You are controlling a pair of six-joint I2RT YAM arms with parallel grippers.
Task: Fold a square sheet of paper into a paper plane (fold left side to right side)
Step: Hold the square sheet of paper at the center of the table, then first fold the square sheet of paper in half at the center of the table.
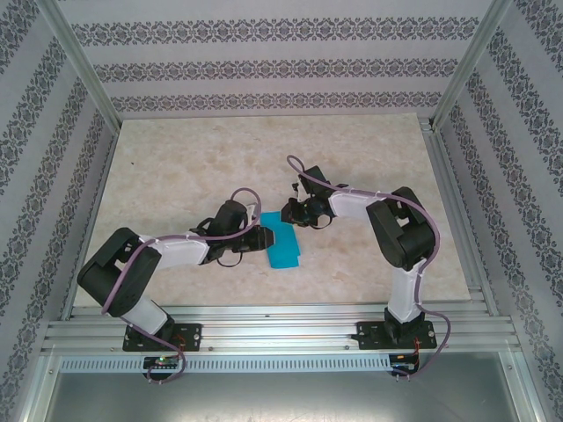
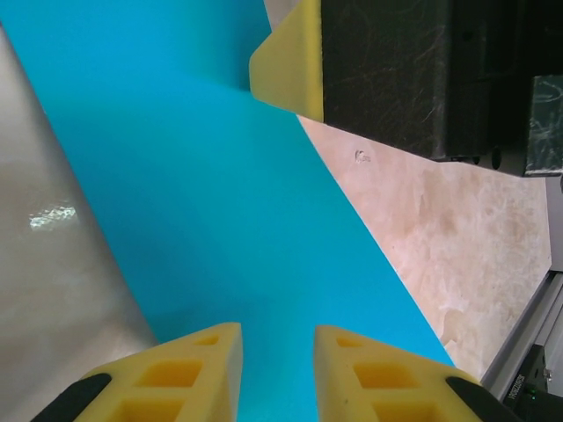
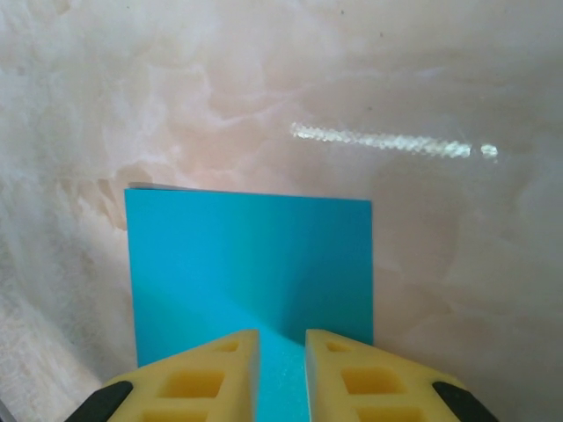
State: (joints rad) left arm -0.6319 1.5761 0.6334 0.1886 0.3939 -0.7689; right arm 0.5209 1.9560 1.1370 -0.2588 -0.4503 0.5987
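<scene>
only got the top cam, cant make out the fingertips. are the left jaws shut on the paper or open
observer: Open. In the left wrist view the left gripper has its fingers apart, with the paper showing in the gap.
operator: right one too
observer: Yes, the right gripper is apart as well, with paper showing between its fingers.
operator: how close are the two
observer: Close. A right finger sits at the paper's edge, opposite the left gripper.

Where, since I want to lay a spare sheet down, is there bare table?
Bare: the far band of table between the back wall and the arms, plus a patch between the blue paper and the near rail. Crowded: the middle, where the left gripper and right gripper meet over that paper.
</scene>
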